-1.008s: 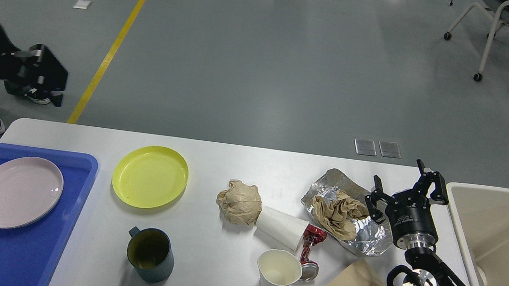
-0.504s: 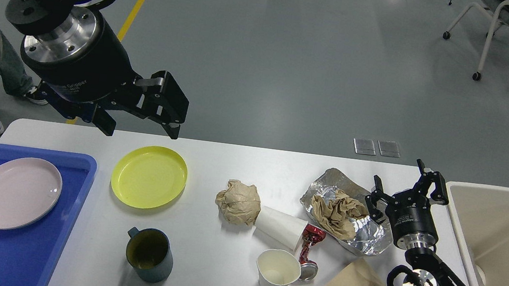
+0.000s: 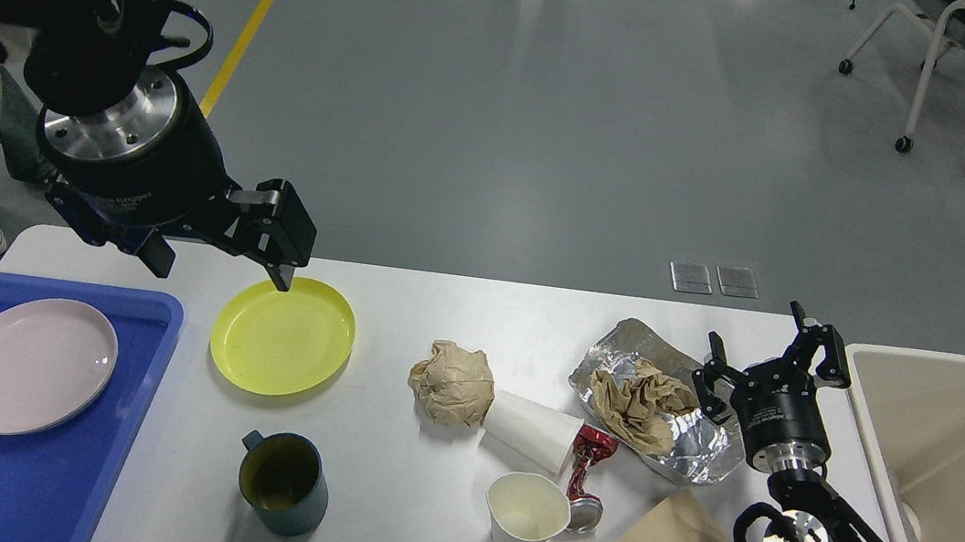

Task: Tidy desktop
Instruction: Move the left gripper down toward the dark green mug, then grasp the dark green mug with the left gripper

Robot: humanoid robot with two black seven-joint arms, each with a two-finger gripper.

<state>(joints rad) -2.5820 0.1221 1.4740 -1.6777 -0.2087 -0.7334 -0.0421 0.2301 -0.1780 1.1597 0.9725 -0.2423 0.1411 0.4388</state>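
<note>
Left gripper (image 3: 222, 253) hanging spread over far rim of yellow plate (image 3: 283, 335), likely lining up transfer to blue tray (image 3: 155, 314) to clear desktop (image 3: 417, 502).

A lab or test hall — grey floor (image 3: 509, 127) with yellow line (image 3: 257, 4), a wheeled chair (image 3: 951, 52) standing apart.

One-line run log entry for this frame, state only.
task: tidy desktop | left gripper: open, over yellow plate far rim | right gripper: open, empty, beside foil | trash uncollected
</note>
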